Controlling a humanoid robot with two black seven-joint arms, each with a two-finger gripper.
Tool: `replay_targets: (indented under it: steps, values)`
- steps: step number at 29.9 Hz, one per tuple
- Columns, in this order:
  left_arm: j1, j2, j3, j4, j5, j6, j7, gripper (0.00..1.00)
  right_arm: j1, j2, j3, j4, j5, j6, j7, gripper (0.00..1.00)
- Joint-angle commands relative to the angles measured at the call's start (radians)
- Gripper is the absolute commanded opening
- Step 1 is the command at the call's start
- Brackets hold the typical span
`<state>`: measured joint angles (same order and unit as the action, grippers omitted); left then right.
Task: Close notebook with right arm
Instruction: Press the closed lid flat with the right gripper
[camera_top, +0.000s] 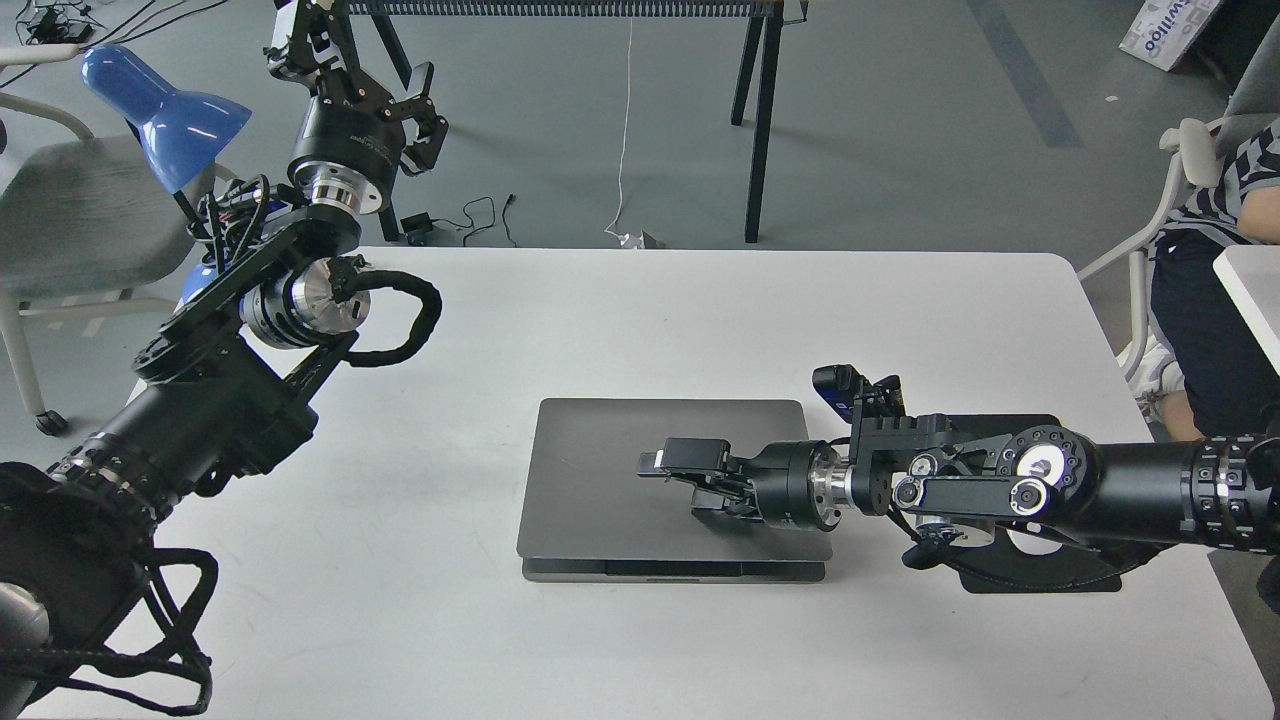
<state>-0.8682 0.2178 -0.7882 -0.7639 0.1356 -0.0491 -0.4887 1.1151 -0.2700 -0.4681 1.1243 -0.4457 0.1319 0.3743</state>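
The notebook (600, 470) lies in the middle of the white table (400, 620). Its grey lid is folded down almost flat, with only a thin dark gap along the front edge. The keyboard and trackpad are hidden under the lid. My right arm (1100, 490) reaches in from the right, low over the table. Its gripper (677, 482) rests on the right half of the lid, fingers apart and holding nothing. My left gripper (420, 105) is raised beyond the table's far left corner, open and empty.
A black mouse pad (1050, 580) with a white mouse (1030, 542) lies under my right forearm. A blue desk lamp (165, 110) stands at the far left. A seated person (1230, 230) is at the right edge. Table legs (760, 120) stand behind.
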Motion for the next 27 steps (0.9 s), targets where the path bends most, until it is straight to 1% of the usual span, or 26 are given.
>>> replay_targets:
  steps: [1, 9, 12, 19, 23, 27]
  values:
    - [0.000, 0.000, 0.000, 0.000, -0.001, 0.000, 0.000, 1.00, -0.018, 0.000, 0.000, -0.003, -0.016, 0.000, 0.000, 1.00]
    - [0.000, 0.000, 0.000, 0.000, 0.001, 0.000, 0.000, 1.00, -0.046, 0.000, -0.004, -0.014, -0.038, 0.000, 0.000, 1.00]
    - [0.000, 0.000, 0.000, 0.000, -0.001, 0.000, 0.000, 1.00, -0.049, 0.002, -0.038, -0.017, -0.036, -0.003, 0.000, 1.00]
    - [0.000, 0.000, 0.000, 0.000, -0.001, 0.000, 0.000, 1.00, -0.077, 0.034, -0.049, -0.075, -0.036, -0.006, 0.000, 1.00]
    - [0.000, 0.000, 0.000, 0.000, 0.001, 0.000, 0.000, 1.00, -0.055, 0.034, -0.029, -0.067, -0.030, -0.003, 0.003, 1.00]
    - [0.000, 0.000, 0.000, 0.000, -0.001, 0.000, 0.000, 1.00, 0.012, 0.023, 0.072, -0.066, -0.021, 0.000, 0.003, 1.00]
